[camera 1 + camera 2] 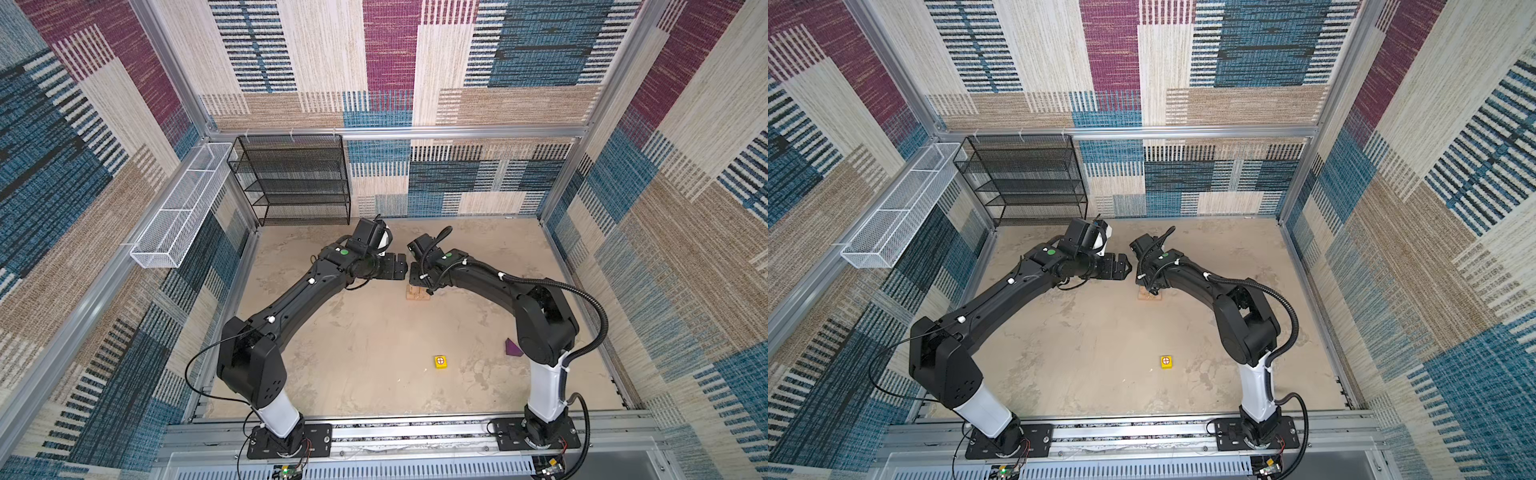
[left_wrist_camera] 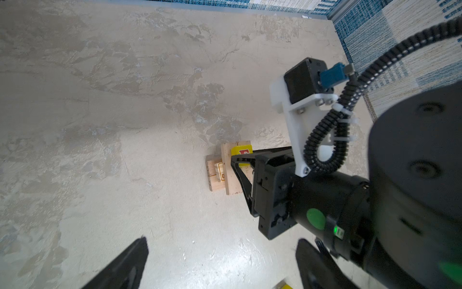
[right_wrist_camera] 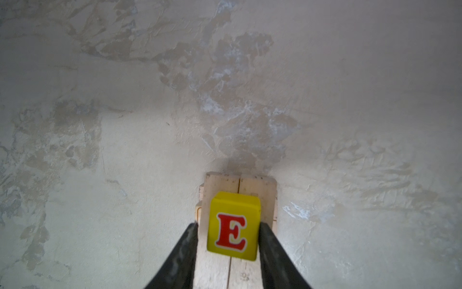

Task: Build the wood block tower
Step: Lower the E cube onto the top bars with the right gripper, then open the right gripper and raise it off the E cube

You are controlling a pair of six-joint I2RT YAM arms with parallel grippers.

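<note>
R gripper (image 3: pixel 228 225) straddles small yellow wooden cube (image 3: pixel 233 204), red "E" on top, which sits on crossed tan wooden planks (image 3: pixel 268 190) mid-bench, twd far edge. Jaws slightly apart, sliver of gap on one side. L gripper (image 2: pixel 222 241) spread wide, empty, just beside. 2nd yellow cube (image 1: pixel 441 362), red circled cross, lies nr front edge.

Colours and patterns. The stacked cube (image 3: pixel 233 226) was yellow, with a red letter E outlined in pale cream. The planks (image 3: pixel 217 185) were pale tan, and one carried orange-brown print. The loose cube (image 1: pixel 441 362), at lower centre in both top views, was yellow with a red circled cross. The wedge (image 1: pixel 513 348) was purple. The surface (image 1: pixel 353 332) was beige, mottled with darker patches. The walls (image 1: pixel 395 62) showed woven blocks of blue, magenta, cream and tan, some of them striped. The shelf rack (image 1: pixel 291 178) was black mesh and the basket (image 1: pixel 183 203) was white wire.
</note>
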